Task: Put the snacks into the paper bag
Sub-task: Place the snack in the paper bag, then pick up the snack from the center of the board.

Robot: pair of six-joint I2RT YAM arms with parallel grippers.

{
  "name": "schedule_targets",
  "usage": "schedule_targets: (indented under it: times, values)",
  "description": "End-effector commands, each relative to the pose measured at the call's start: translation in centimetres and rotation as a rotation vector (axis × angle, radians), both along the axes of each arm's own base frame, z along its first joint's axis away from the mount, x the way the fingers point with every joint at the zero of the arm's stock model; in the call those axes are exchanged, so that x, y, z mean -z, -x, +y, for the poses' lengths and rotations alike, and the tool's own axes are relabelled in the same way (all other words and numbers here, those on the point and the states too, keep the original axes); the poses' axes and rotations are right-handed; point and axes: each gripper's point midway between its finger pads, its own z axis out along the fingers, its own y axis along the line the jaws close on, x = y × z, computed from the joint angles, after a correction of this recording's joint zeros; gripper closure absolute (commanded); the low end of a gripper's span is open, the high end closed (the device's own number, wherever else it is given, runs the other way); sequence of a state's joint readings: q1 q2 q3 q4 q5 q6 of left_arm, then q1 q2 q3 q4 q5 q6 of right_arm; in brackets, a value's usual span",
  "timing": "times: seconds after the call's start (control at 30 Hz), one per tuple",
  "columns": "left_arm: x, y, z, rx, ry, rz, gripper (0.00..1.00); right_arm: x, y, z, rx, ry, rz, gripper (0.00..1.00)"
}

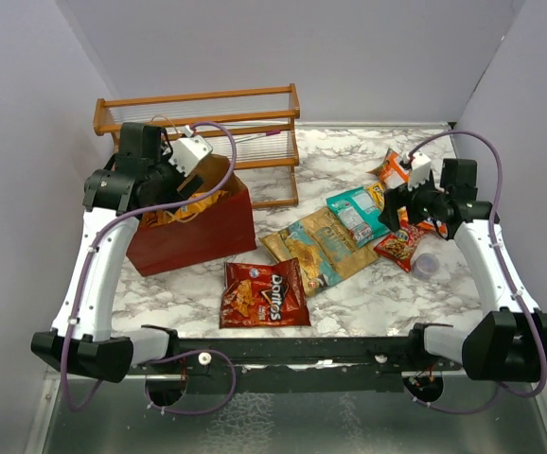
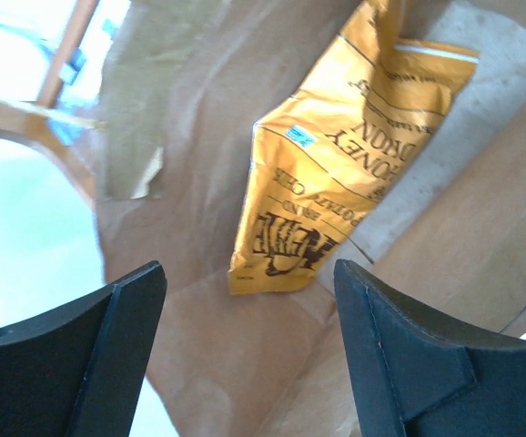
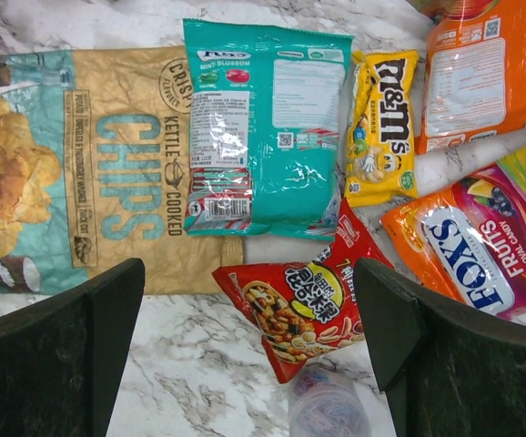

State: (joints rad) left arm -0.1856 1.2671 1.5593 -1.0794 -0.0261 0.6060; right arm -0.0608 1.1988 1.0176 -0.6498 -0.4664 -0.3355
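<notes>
The dark red-brown paper bag (image 1: 198, 232) stands open at the left. My left gripper (image 1: 186, 184) hangs over its mouth, open and empty (image 2: 249, 273). A yellow chip packet (image 2: 336, 164) lies inside on the tan lining (image 2: 208, 300). My right gripper (image 1: 403, 203) is open and empty (image 3: 249, 269) above a small red packet (image 3: 304, 309). Next to it lie a teal packet (image 3: 263, 127), a tan-and-teal chip bag (image 3: 81, 164), a yellow M&M's packet (image 3: 381, 127), an orange packet (image 3: 481, 73) and a Fox's packet (image 3: 468, 250). A red Doritos bag (image 1: 264, 293) lies front centre.
A small translucent purple cup (image 3: 327, 405) stands just below the small red packet, near the right arm (image 1: 427, 264). A wooden slatted rack (image 1: 207, 104) stands behind the paper bag at the back left. Grey walls close in the table on three sides.
</notes>
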Motion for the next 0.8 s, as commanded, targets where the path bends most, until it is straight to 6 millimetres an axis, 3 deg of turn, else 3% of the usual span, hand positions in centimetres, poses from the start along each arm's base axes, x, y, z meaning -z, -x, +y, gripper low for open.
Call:
schedule_targets:
  times: [0.0, 0.2, 0.4, 0.63, 0.77]
  values:
    - [-3.7, -1.1, 1.0, -0.063, -0.012, -0.172, 0.17, 0.7, 0.1, 0.7, -0.089, -0.006, 0.013, 0.06]
    - [-5.6, -1.5, 1.0, -0.098, 0.035, -0.258, 0.15, 1.7, 1.8, 3.7, -0.26, -0.061, 0.061, 0.14]
    - [-6.5, -1.6, 0.5, -0.086, 0.079, -0.331, 0.14, 5.0, 4.0, 5.8, -0.361, 0.037, 0.114, 0.19]
    - [-6.7, -1.3, -0.4, -0.055, 0.123, -0.349, 0.13, 10.2, 5.8, 6.0, -0.379, 0.191, 0.201, 0.2]
    - [-6.1, -1.0, -0.5, -0.037, 0.117, -0.336, 0.13, 12.0, 5.5, 5.6, -0.338, 0.226, 0.207, 0.2]
